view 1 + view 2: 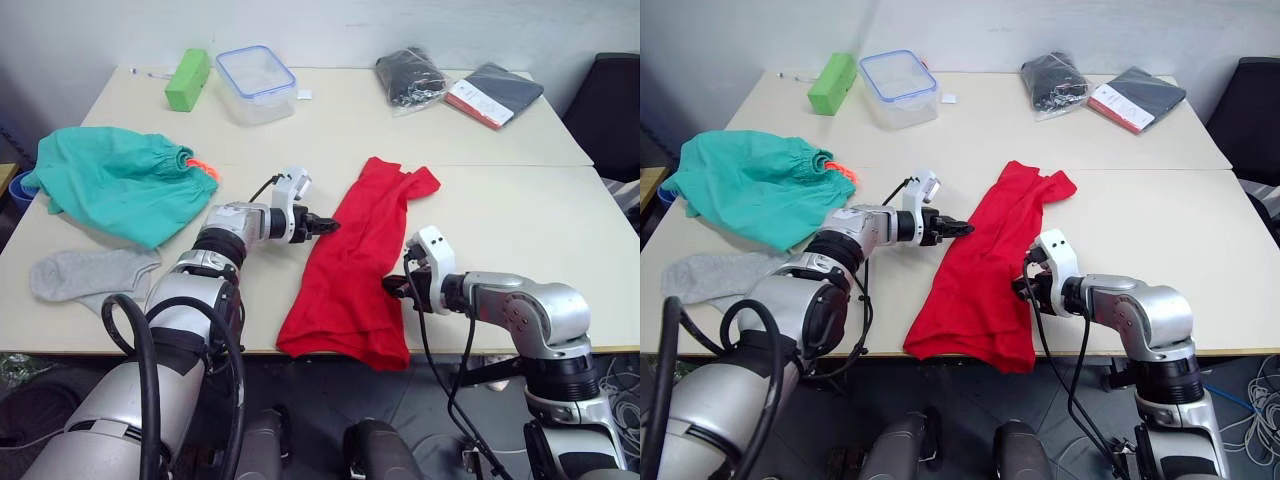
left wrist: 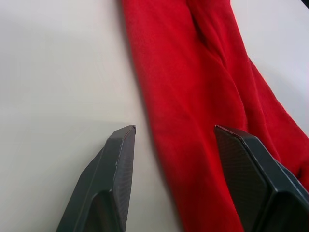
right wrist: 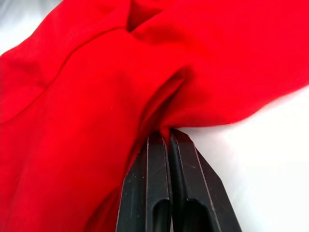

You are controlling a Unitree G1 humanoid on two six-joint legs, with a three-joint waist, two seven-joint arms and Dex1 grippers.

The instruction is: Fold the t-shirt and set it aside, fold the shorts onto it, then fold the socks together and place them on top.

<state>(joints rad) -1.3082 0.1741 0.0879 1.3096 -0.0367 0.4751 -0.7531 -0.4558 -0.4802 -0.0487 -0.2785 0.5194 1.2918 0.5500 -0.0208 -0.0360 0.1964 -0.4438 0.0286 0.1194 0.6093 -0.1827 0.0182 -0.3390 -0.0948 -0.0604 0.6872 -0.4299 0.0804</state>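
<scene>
Fingers of my right gripper pinch shut on the edge of the bright red cloth t-shirt, so I can pull it flat. My left gripper is partly open over the shirt's other edge, ready to grab. Left of the shirt lie the teal-green cloth shorts and the light-grey knit socks. All sit on a pale table, and the shirt hangs over its near edge.

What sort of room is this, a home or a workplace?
Probably an office or lab, not a home: two plain tables are pushed together against a bare wall, a black office chair stands beside them, and cables lie on the floor.
</scene>
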